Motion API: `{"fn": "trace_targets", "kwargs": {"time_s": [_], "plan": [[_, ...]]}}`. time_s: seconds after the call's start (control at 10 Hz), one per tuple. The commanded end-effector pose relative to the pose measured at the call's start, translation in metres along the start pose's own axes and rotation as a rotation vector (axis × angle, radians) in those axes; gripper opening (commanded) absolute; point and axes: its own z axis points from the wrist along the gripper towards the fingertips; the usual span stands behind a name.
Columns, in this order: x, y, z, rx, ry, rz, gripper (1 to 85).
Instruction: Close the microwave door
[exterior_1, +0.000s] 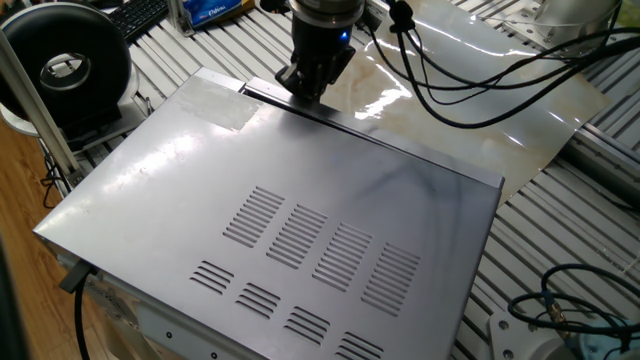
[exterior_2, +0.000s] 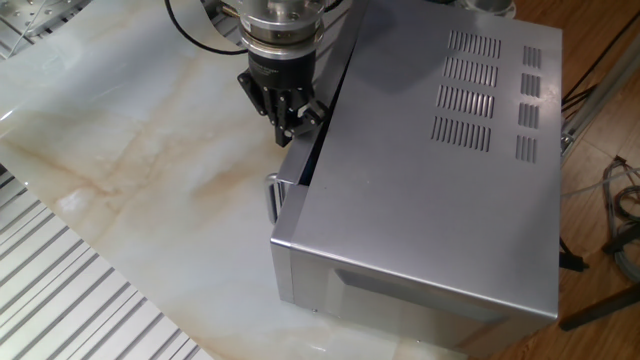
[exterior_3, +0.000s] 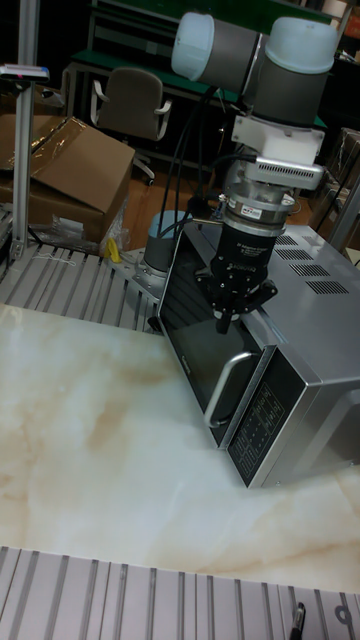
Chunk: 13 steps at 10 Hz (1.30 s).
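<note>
The microwave (exterior_1: 300, 200) is a large silver-grey box with slanted vent slots on top; it also fills the right of the other fixed view (exterior_2: 440, 200). The microwave door (exterior_3: 195, 345) has a glossy black face and a curved silver handle (exterior_3: 235, 385). It stands slightly ajar, with a narrow dark gap along its top edge (exterior_1: 330, 112). My gripper (exterior_3: 228, 318) points down, shut, fingertips together against the door's upper front edge near the handle side. In the other fixed view my gripper (exterior_2: 287, 128) sits just left of the gap. It holds nothing.
A beige marble-patterned sheet (exterior_2: 130, 180) covers the table in front of the microwave. A round black fan (exterior_1: 65, 70) stands at its left rear. Black cables (exterior_1: 470, 90) hang from the arm. A cardboard box (exterior_3: 70, 165) and a chair (exterior_3: 130, 105) are behind the table.
</note>
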Motion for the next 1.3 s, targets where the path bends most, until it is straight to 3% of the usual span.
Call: {"fn": "trace_targets", "kwargs": {"time_s": [0.0, 0.3, 0.7, 1.2], "plan": [[0.004, 0.008, -0.001, -0.032, 0.013, -0.126, 1.0], [0.007, 0.004, -0.001, -0.019, 0.025, -0.201, 1.0], [0.011, 0.0, 0.0, -0.027, 0.032, -0.219, 1.0], [0.014, 0.015, -0.005, -0.04, 0.039, -0.166, 1.0]]}}
